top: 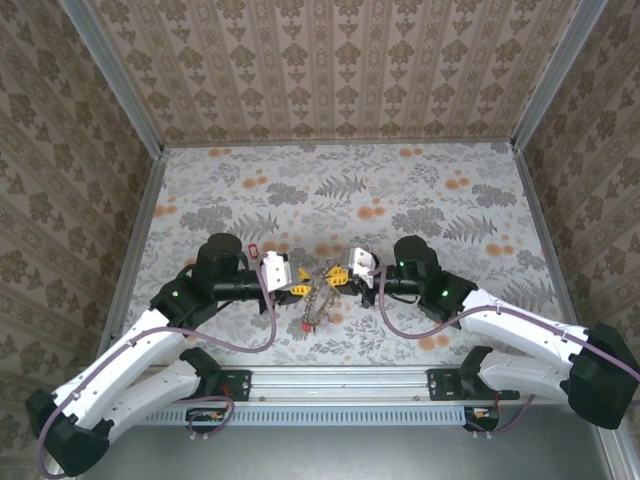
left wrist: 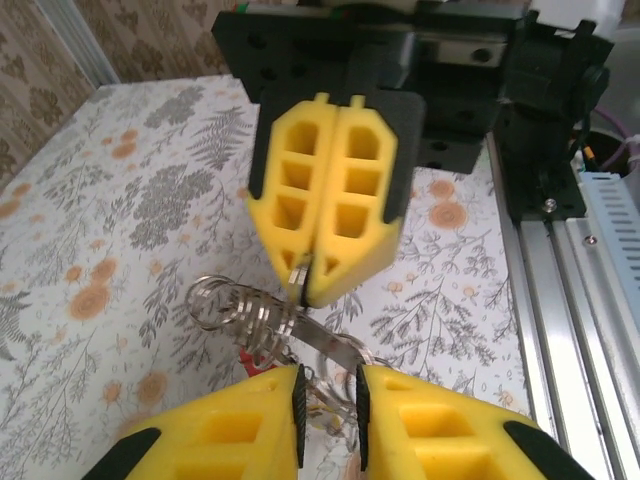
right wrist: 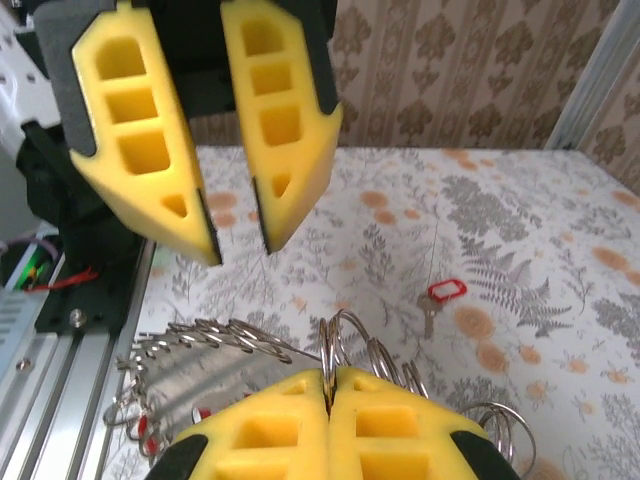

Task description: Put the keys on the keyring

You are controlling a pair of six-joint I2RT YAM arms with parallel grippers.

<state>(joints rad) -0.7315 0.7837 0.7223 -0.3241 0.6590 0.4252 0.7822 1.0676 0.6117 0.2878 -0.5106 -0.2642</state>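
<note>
Right hand pinches keyring; left hand parted.

Keyring at near middle of table, lone key behind-left

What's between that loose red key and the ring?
Nothing visible: bare table separates the red key from the ring, which the right claw pinches. The left claw hangs open close by.

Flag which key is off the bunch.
The red-headed key lying alone on the table by the left arm; the rest are tangled in the keyring.
</note>
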